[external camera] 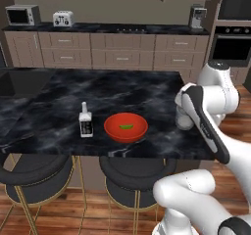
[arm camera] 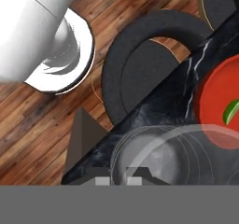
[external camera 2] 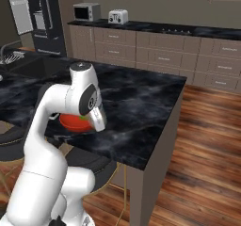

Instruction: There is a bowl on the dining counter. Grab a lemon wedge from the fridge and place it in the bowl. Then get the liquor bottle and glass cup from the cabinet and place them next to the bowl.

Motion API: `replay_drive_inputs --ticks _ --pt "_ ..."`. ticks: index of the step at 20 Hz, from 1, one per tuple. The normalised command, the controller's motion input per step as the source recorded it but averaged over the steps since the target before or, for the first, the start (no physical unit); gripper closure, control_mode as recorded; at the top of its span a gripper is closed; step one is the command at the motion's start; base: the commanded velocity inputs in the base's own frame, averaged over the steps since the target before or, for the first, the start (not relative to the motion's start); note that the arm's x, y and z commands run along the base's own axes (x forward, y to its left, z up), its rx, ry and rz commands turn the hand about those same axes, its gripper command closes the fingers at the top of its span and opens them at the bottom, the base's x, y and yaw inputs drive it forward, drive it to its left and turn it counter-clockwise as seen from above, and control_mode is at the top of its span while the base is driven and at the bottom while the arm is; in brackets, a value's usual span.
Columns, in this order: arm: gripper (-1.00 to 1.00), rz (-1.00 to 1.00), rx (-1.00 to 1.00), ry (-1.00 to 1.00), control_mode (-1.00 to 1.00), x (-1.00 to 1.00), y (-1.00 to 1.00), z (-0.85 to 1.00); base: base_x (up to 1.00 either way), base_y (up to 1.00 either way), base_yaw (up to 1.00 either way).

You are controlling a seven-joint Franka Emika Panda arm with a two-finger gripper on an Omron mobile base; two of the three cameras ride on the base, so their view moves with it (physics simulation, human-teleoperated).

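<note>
Soft, even light fills my kitchen, with no single lamp showing and no hard glare. The black marble desk (external camera: 122,89) carries only a dull sheen along its pale veins. The red bowl (external camera: 126,127) stands out saturated against it. Under the desk the stools (external camera: 131,180) sit in deeper shade. My hand view is coarse, and the clear glass cup (arm camera: 177,155) close to it reads as faint, smeared rings. Distant cabinets (external camera: 122,50) look slightly soft and grainy.
</note>
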Motion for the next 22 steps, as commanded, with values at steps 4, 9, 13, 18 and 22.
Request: replay_drive_inputs --ticks 4,9,13,18,22 --pt "1.0 0.0 0.0 0.08 -1.0 0.6 -0.01 -0.28 0.0 0.0 0.0" --pt "1.0 0.0 0.0 0.07 -1.0 0.53 0.0 -0.3 0.0 0.0 0.0" --pt "1.0 0.0 0.0 0.06 -1.0 0.5 -0.05 -0.29 0.0 0.0 0.0" --pt "1.0 0.0 0.0 0.02 -1.0 0.3 -0.04 -0.36 0.0 0.0 0.0" --pt "1.0 0.0 0.0 0.01 -1.0 0.29 -0.02 -0.39 0.0 0.0 0.0"
